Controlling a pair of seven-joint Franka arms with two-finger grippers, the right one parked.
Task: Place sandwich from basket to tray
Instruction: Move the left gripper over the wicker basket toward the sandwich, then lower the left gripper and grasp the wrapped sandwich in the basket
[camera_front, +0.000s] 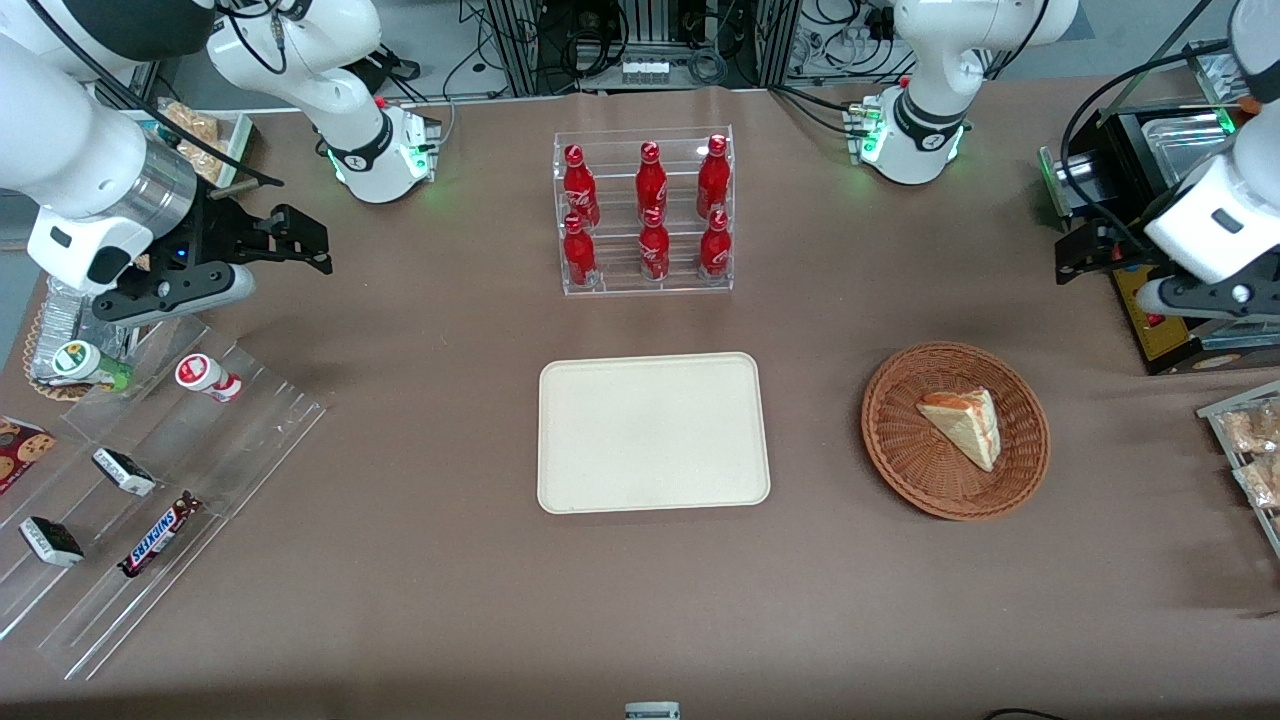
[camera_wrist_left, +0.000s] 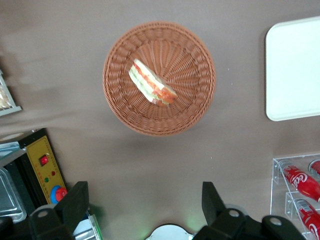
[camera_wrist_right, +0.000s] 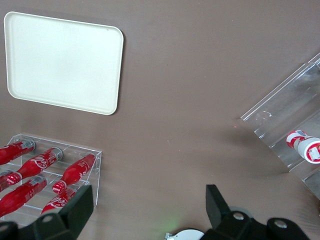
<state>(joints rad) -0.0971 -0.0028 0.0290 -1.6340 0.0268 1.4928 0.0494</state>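
The jaws (camera_wrist_left: 145, 205) stand wide apart and hold nothing, high above the worktop (camera_front: 640, 600), near the basket (camera_front: 890, 450). The sandwich (camera_front: 965, 425) lies in the basket, long axis from ten to four o'clock in the front view, tip toward four. The tray (camera_front: 654, 432) sits beside the basket, apart, near six red bottles (camera_front: 651, 215) in a clear rack.

I see a table (camera_front: 450, 600) covered in plain brown cloth, evenly lit from above with soft shadows. At its edge farthest from the front camera stand metal frames (camera_front: 520, 40) tangled with black cables (camera_front: 600, 45).
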